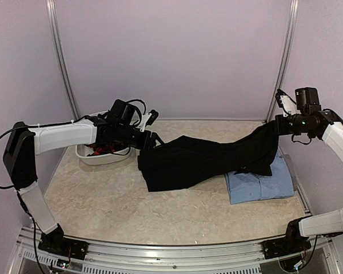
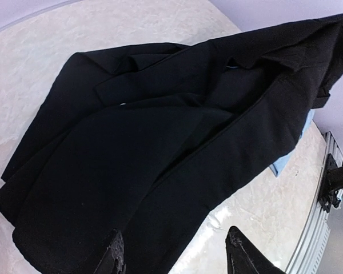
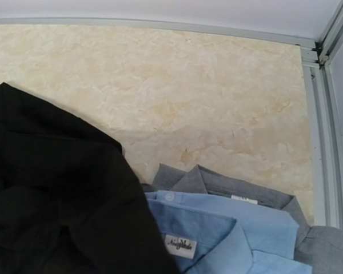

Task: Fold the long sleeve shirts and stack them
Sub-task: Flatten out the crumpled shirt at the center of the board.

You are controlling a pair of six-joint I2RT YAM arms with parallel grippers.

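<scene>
The black shirt sagged across the table — soft, light cloth, likely best pinched at an edge seam; one end hung over the light blue shirt from the clamped right gripper; the left gripper gaped empty.

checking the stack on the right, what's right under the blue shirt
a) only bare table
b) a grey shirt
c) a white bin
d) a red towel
b, in the right wrist view a grey shirt shows its collar and edge from beneath the blue shirt.
</scene>
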